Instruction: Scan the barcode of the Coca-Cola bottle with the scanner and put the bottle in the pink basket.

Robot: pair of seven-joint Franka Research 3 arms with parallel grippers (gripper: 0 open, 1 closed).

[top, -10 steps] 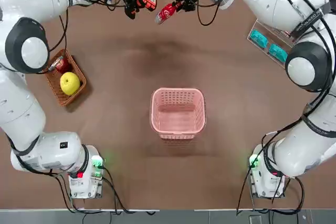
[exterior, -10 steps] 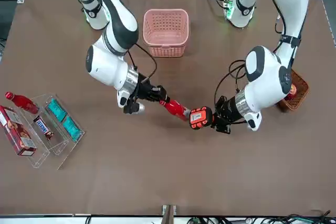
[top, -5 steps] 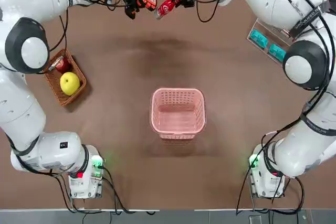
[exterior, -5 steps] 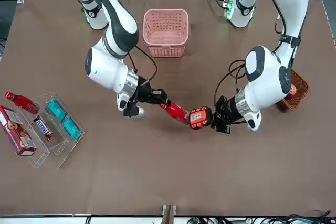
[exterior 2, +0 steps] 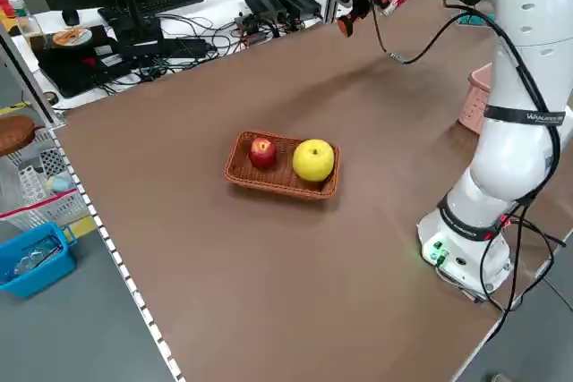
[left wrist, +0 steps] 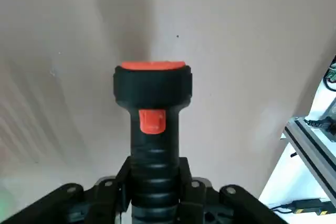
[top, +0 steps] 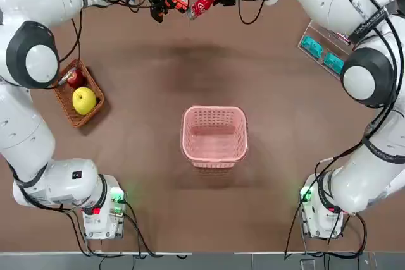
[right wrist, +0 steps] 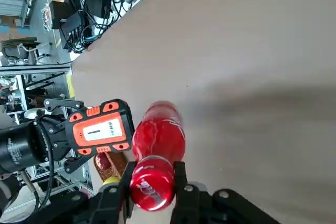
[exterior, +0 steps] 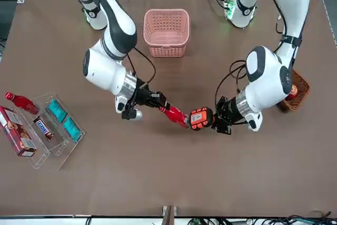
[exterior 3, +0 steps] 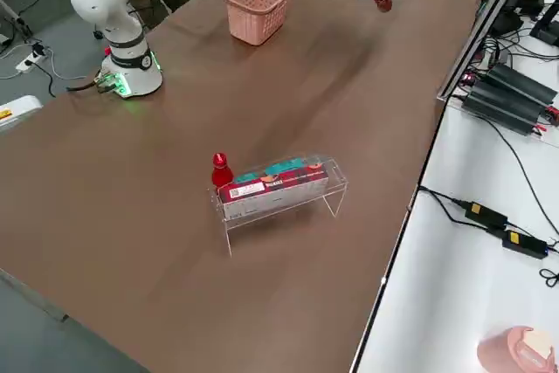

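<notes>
Over the last second the right gripper [exterior: 156, 103], clenched on the small red-labelled plastic Coca-Cola bottle [exterior: 174, 114], has swung its base up beside the black-and-orange pistol-shaped scanner [exterior: 200, 118] grasped by the motionless left gripper [exterior: 220, 119], so scanning looks imminent, the pale pink lattice basket [exterior: 166, 31] still waiting.

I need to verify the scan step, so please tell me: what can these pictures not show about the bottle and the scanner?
- Coca-Cola bottle: its barcode cannot be made out in any view; too small, label red with white lettering.
- Scanner: whether its window faces the label; front view shows only its orange back.
- Left claw: left wrist view cuts it off at the edge.
</notes>
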